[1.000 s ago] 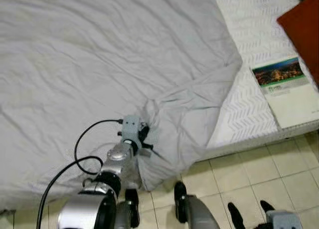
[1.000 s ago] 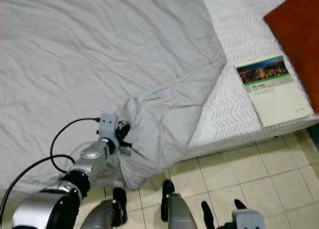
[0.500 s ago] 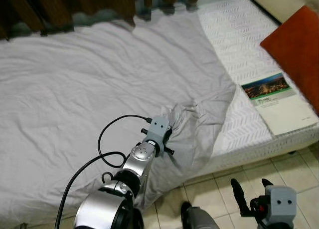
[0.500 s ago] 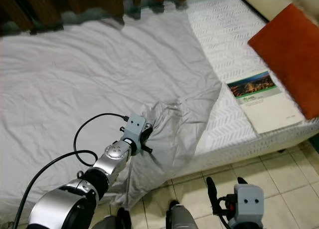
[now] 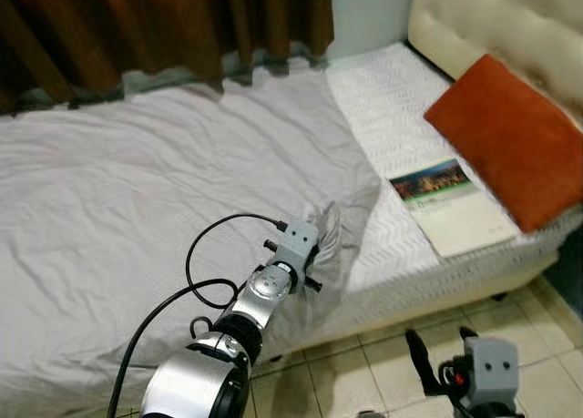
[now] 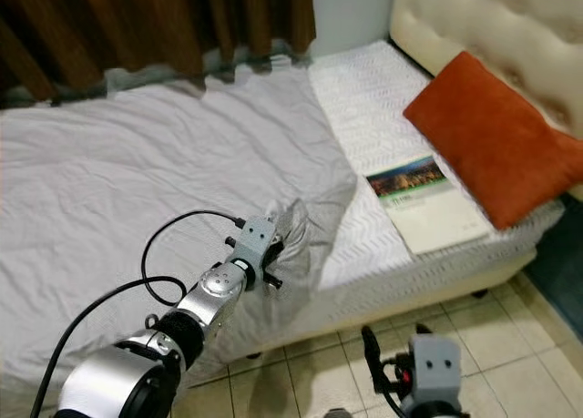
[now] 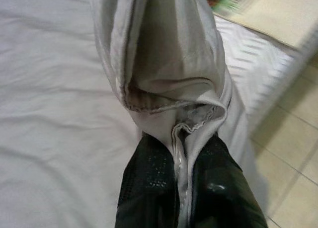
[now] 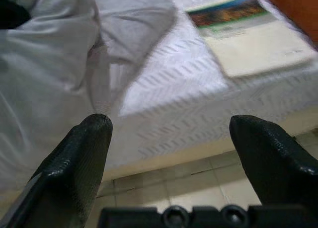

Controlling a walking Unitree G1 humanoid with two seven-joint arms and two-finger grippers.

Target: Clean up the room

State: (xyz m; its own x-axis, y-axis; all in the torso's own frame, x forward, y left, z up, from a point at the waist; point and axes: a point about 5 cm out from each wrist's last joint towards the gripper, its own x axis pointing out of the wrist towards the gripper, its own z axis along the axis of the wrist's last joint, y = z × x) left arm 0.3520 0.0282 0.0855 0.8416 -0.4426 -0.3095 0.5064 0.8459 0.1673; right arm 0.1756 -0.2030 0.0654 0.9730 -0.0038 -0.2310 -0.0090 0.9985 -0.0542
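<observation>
**Sheet corner lifted off the bed's edge and carried toward the pillow end**

The bed is the landmark here. Across most of it lies the grey sheet, wrinkled but spread; the strip of white patterned mattress nearest the headboard is bare. A second ago the sheet's near corner drooped over the bed's side toward the tiled floor. Now that corner is raised above the mattress edge, bunched into a small peak. In my judgement this is the bed-making part of the clean-up: the sheet is being drawn toward the uncovered strip, and much of that strip is left to cover.

The camera has also risen and tipped up between the earlier pictures and now, so the curtain behind the bed, the padded headboard and the whole orange pillow have come into the picture; these things have not moved. The book lies on the bare mattress just beside the pillow, as before, right in the sheet's path.

The left gripper is clamped on the hem of the sheet, fabric pinched between its black fingers. The right gripper hangs low beside the bed over the floor, fingers spread wide, holding nothing.
</observation>
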